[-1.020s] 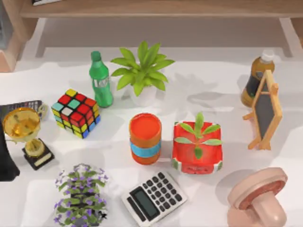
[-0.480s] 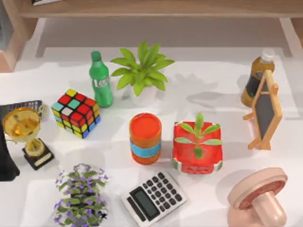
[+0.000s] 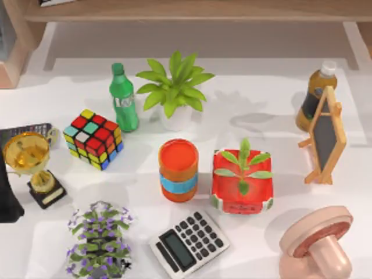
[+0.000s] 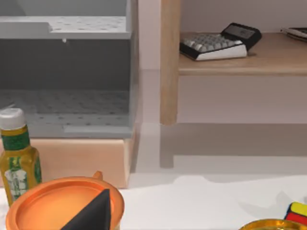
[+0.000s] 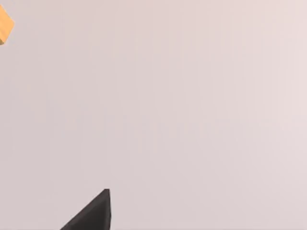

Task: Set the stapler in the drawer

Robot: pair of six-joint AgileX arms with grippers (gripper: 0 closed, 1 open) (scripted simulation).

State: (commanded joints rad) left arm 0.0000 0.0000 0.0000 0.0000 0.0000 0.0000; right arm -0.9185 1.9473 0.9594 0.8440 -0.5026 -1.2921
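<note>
Of the left gripper (image 4: 93, 213), a dark wedge shows at the lower edge of the left wrist view; whether its jaws are spread or pressed together cannot be told. The wedge lies over the rim of an orange can (image 4: 57, 203). Close by the can stands a yellow bottle (image 4: 18, 160) with a white cap, and past it a grey drawer (image 4: 67, 103) sits in a wooden frame, its dotted floor bare where it can be seen. Beside the frame a wooden shelf (image 4: 249, 64) carries a dark calculator (image 4: 218, 42).

Of the right gripper (image 5: 93, 213), a like dark wedge shows against a plain pale surface; its jaws cannot be told either.

From above, the white table (image 3: 256, 110) is crowded. Another can stands mid-table, just beside a red planter (image 3: 242, 195). A cube (image 3: 93, 138) and a green bottle (image 3: 124, 97) are to its left, with a trophy (image 3: 32, 165) near the left edge. A pale calculator (image 3: 189, 243) lies at the front, and a pink mushroom (image 3: 317, 244) is at the front right
</note>
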